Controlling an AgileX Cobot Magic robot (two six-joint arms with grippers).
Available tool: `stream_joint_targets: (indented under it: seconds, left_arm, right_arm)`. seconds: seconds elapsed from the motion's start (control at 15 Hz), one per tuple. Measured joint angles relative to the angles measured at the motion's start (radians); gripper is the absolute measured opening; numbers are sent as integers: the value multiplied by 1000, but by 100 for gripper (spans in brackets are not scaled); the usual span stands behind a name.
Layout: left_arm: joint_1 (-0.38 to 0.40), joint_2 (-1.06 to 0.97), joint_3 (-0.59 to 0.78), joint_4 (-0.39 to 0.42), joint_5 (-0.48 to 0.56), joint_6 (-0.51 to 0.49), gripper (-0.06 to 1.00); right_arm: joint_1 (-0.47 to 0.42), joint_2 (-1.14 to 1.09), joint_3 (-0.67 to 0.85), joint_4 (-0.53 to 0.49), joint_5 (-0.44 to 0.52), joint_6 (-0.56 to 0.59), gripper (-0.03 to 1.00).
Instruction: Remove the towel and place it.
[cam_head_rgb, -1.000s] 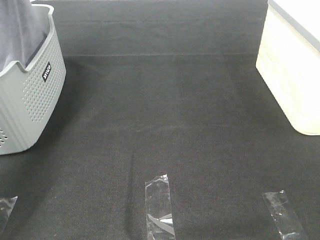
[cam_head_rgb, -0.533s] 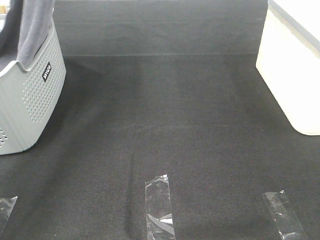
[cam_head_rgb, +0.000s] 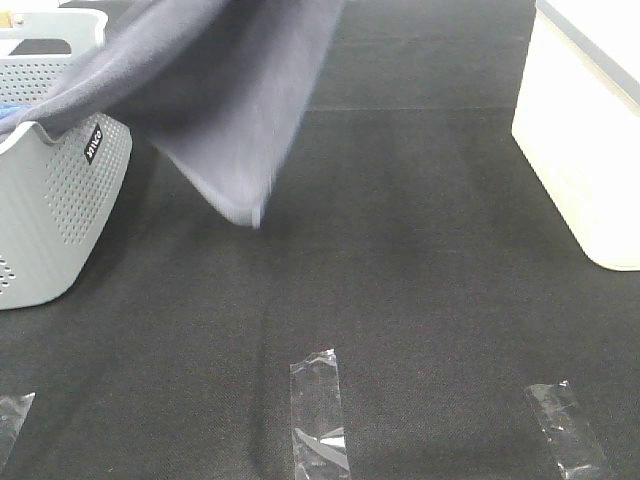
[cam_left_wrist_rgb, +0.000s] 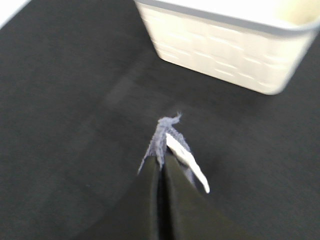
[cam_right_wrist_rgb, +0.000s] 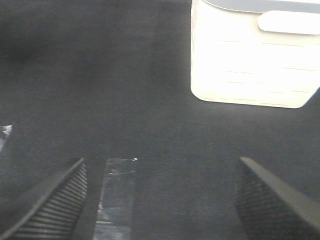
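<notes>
Towel (cam_head_rgb: 230, 90): is hanging in the air from the upper left toward the middle, its near end trailing over the grey basket (cam_head_rgb: 60, 200), one blurred corner dangling above the black mat (cam_head_rgb: 420, 300).
Left gripper (cam_left_wrist_rgb: 161, 160): is clenching a bunched tuft of the cloth between closed jaws; the fabric is poking out just past the tips.
Step in hand: probably lifting out; carrying high until the trailing end clears the rim should be avoiding a dragged basket.
Right gripper (cam_right_wrist_rgb: 165, 200): is standing spread wide over the mat, grasping nothing, well apart from the cloth.
Cream bin (cam_head_rgb: 590, 140): is sitting at the right edge.
</notes>
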Motion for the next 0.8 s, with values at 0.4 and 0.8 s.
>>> stream_joint_targets:
  seconds: [0.4,0.8]
  left_arm:
    - [-32,-73,0,-14,72,12,0]
    - [-32,-135,0,-78,76,12,0]
  right_arm:
    - [1,220,0,287,8,-213,76]
    - [2,583,-8,602,-48,-563,76]
